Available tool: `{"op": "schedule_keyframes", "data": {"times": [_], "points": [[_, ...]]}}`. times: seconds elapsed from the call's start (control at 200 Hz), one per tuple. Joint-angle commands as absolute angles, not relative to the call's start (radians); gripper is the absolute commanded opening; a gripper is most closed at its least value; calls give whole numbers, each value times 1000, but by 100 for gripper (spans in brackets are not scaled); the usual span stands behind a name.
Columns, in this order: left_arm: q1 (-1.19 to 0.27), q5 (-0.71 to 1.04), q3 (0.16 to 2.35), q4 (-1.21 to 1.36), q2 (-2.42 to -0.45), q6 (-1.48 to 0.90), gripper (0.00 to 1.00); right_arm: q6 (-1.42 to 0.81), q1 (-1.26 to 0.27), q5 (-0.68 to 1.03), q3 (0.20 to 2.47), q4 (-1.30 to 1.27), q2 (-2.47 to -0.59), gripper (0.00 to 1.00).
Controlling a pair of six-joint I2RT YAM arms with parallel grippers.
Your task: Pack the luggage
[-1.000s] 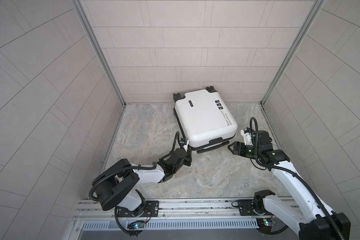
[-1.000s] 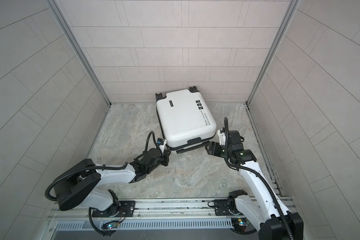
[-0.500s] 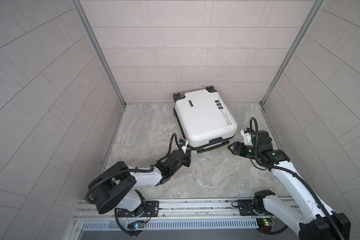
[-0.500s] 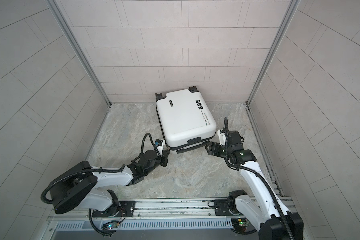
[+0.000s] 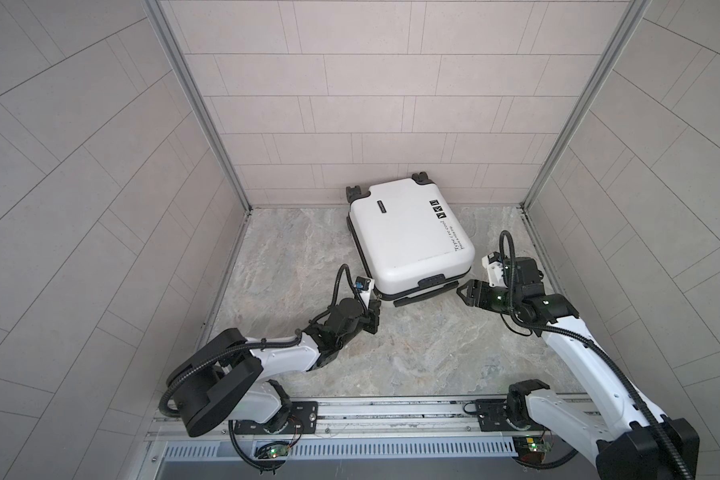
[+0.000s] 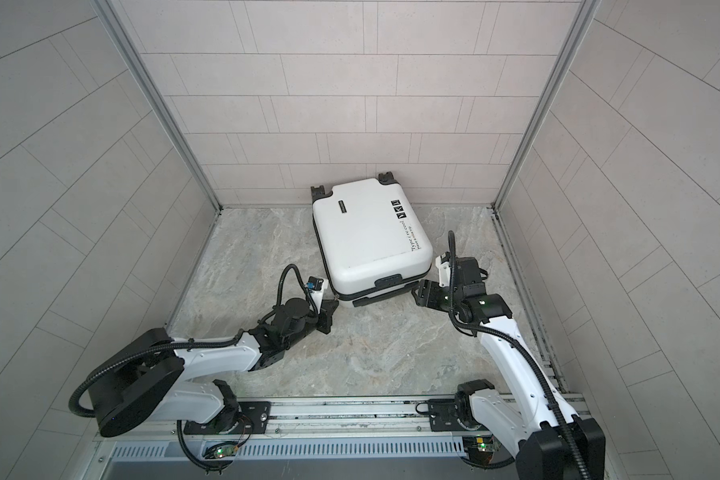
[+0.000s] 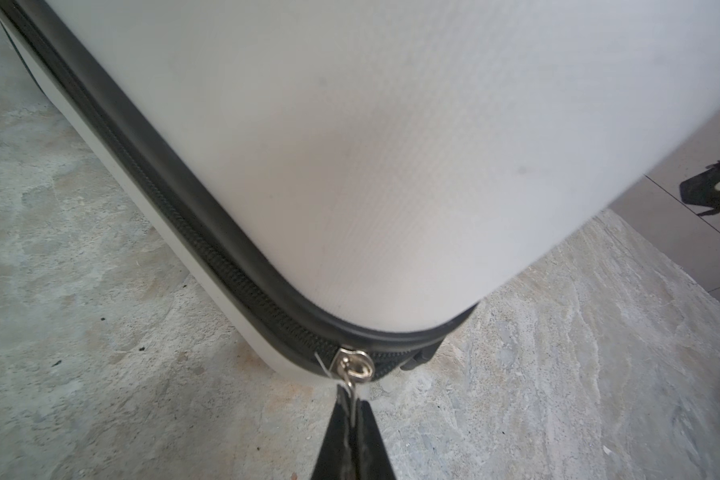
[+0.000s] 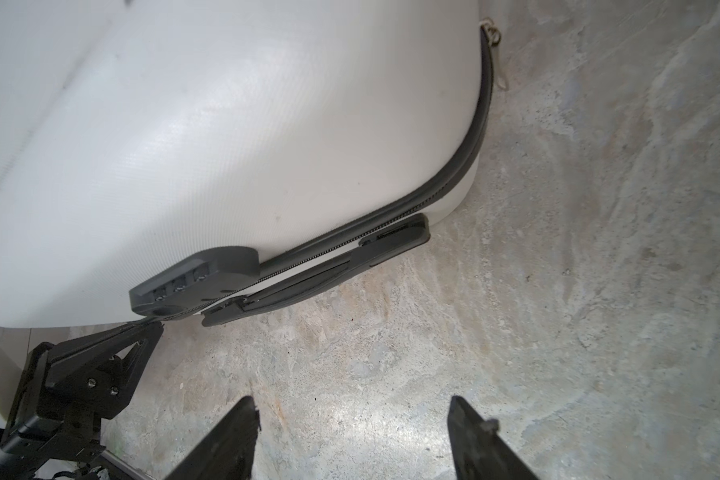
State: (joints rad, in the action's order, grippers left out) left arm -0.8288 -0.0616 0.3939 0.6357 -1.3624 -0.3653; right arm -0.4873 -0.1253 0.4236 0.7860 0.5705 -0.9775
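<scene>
Moved: left gripper (image 5: 376, 311) jaws have gone from a slight gap to fully shut, and its arm has slid a touch nearer the rail; right arm and luggage (image 5: 408, 237) are unchanged.
Left gripper: closed tight, pinching the metal zipper pull (image 7: 352, 390) between its fingertips (image 7: 341, 419). It holds nothing else and sits low over the floor (image 5: 308, 257).
Zipper pull: hangs from the silver slider (image 7: 352, 366) on the black zipper trim (image 7: 208, 245), right at the luggage's near-left corner. Can't tell if the zip is open either side of the slider.
Right gripper: (image 5: 465, 292) open wide, holding nothing and touching nothing. Its fingers (image 8: 229, 440) are spread over bare floor.
Right gripper vs luggage: just beside the near-right corner but apart from the shell, pointing at the near edge.
Luggage position: lies flat on the floor with the white shell up, between the two grippers and beyond them, turned slightly askew. Seen in both top views (image 6: 366, 237).
Near edge: black handle (image 8: 329, 266) lies folded along it, with the lock (image 8: 192, 278) next to it toward the left gripper's side.
Far end: black wheels (image 5: 354, 192) are up against the back wall (image 5: 371, 124).
</scene>
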Motion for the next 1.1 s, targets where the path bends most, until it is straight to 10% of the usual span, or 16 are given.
{"op": "schedule_keyframes", "data": {"times": [0.0, 0.545, 1.096], "points": [[-825, -42, 396, 692, -1334, -362, 0, -481, -118, 365, 826, 583, -981, 74], [-825, -12, 409, 675, -1350, -362, 0, -688, 94, 546, 1002, 271, -1218, 84], [-902, -90, 408, 678, -1303, -310, 0, -785, -14, 593, 951, 123, -1400, 81]]}}
